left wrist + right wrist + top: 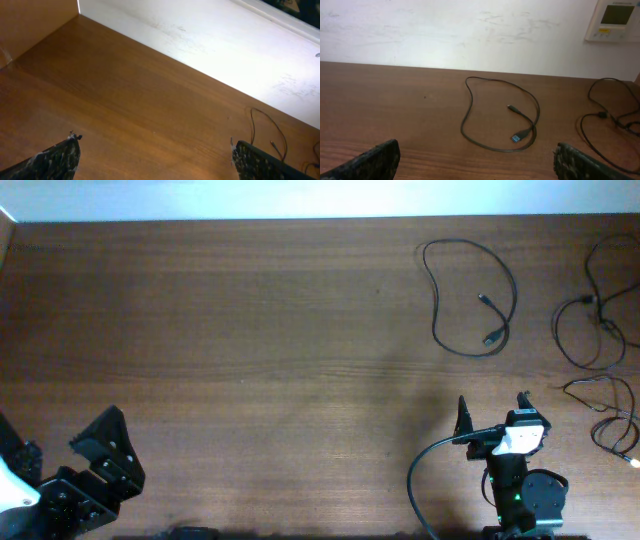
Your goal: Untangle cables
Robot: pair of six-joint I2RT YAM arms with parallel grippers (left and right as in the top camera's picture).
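**A:** Left gripper point(155, 142) first. What do we have?

**B:** Jaws spread wide, nothing in them. Between its fingers point(60, 157) and ahead of them we see only bare table point(125, 95), running up to the white wall point(210, 35).

**A:** And the cables point(492, 338)?

**B:** Well off to the right of those fingers. From the left wrist we catch just a thin black line past the right-hand fingertip.

**A:** Over to the right gripper point(476, 145), then.

**B:** Released as well, gaping and gripping nothing. Straight ahead of its fingers point(375, 160), clear of them, one cable lies in a loose loop point(516, 138). Both plug ends sit inside it, and the blue-tipped one is the nearer to us.

**A:** Anything beyond that?

**B:** Ahead and to the right of the right-hand finger we see a tangle point(590, 303), thin black loops crossing each other. We can't tell how many cables are in it.

**A:** And closer in?

**B:** Another strand point(631, 461) lies to the right of the fingers, roughly level with them, and ends in a pale tip. Neither gripper touches any cable.

**A:** On the wall?

**B:** A pale panel point(612, 20), up and to the right of the fingers.
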